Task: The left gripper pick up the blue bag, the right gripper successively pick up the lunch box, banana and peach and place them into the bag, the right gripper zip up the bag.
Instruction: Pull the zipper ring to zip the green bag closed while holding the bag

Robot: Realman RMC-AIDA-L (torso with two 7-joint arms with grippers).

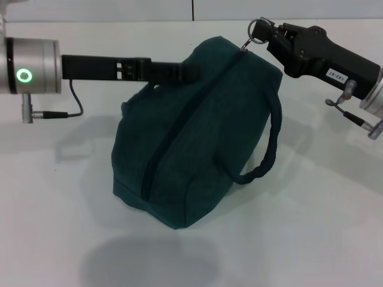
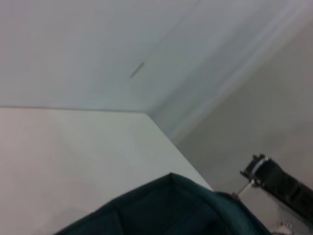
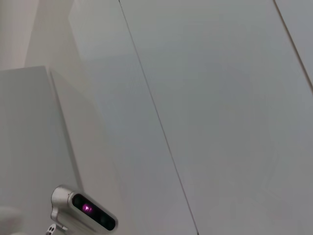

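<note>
The blue bag [image 1: 197,143] hangs tilted above the white table, its zipper [image 1: 179,125] drawn shut along the top. My left gripper [image 1: 188,70] reaches in from the left and is shut on the bag at its upper edge. One loop handle [image 1: 272,143] dangles on the right side. My right gripper [image 1: 266,36] is at the bag's top right corner, shut on the ring zipper pull [image 1: 259,28]. The left wrist view shows the bag's top [image 2: 171,210] and the right gripper [image 2: 261,172] beyond it. The lunch box, banana and peach are out of view.
The white table [image 1: 311,227] spreads under the bag, with the bag's shadow [image 1: 143,257] in front. A pale wall stands behind. The right wrist view shows only wall panels and a silver camera unit [image 3: 85,210].
</note>
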